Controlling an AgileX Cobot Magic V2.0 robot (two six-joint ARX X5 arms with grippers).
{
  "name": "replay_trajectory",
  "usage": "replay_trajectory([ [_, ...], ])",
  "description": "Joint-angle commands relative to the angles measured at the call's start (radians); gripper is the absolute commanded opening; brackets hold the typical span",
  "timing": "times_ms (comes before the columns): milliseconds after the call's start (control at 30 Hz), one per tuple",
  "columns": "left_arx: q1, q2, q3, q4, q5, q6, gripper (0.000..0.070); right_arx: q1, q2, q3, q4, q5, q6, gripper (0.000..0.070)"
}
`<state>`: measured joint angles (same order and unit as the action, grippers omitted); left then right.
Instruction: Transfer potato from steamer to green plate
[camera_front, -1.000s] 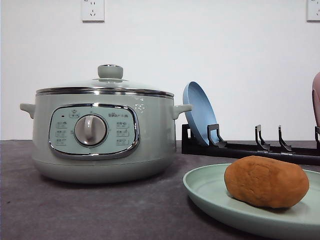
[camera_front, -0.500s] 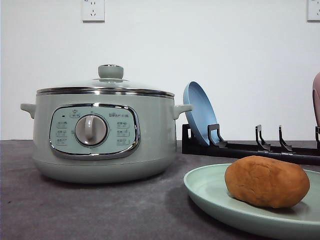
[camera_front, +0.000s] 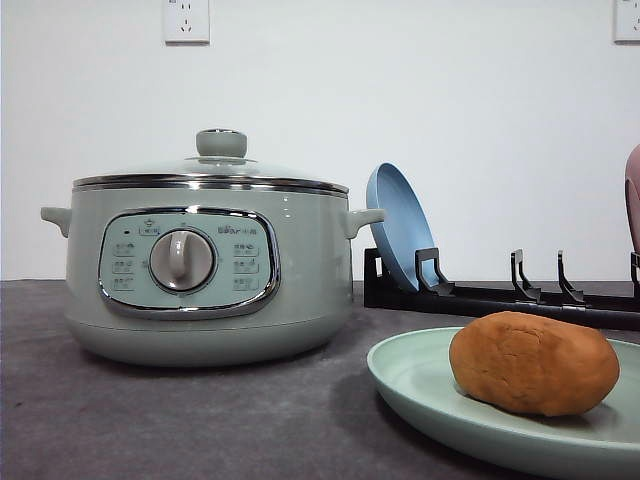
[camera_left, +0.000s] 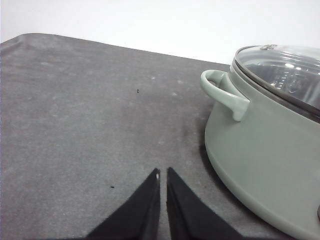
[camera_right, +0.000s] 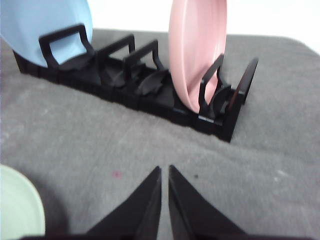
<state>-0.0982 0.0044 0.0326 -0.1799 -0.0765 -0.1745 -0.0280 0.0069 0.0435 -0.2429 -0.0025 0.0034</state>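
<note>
Orange-brown, the potato (camera_front: 533, 363) lies on the green plate (camera_front: 420, 385), apart from both clenched, empty claws: right gripper (camera_right: 164, 172), left gripper (camera_left: 163, 175) beside the steamer (camera_left: 270, 150).

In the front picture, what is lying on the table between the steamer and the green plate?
Nothing lies there. In the front view, only bare grey table cover separates the steamer from the green plate, which holds the potato.

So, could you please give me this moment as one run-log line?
potato: on green plate | steamer: lid on | left gripper: shut, empty | right gripper: shut, empty | transfer: looks done
</note>
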Motion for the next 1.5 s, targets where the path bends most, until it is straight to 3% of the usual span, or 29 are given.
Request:
replay_trajectory([
  [0, 0.002, -0.002, -0.021, -0.007, -0.003, 0.006, 0.0017, 0.000, -0.003, -0.010, 0.032, 0.003, -0.004, 0.0013],
  [267, 0.002, -0.002, -0.021, -0.007, -0.003, 0.006, 0.0017, 0.000, -0.003, -0.033, 0.152, 0.003, -0.004, 0.0013],
  [1467, 0.002, -0.002, -0.021, -0.007, -0.003, 0.006, 0.0017, 0.000, -0.003, -0.032, 0.155, 0.003, -0.004, 0.0013],
])
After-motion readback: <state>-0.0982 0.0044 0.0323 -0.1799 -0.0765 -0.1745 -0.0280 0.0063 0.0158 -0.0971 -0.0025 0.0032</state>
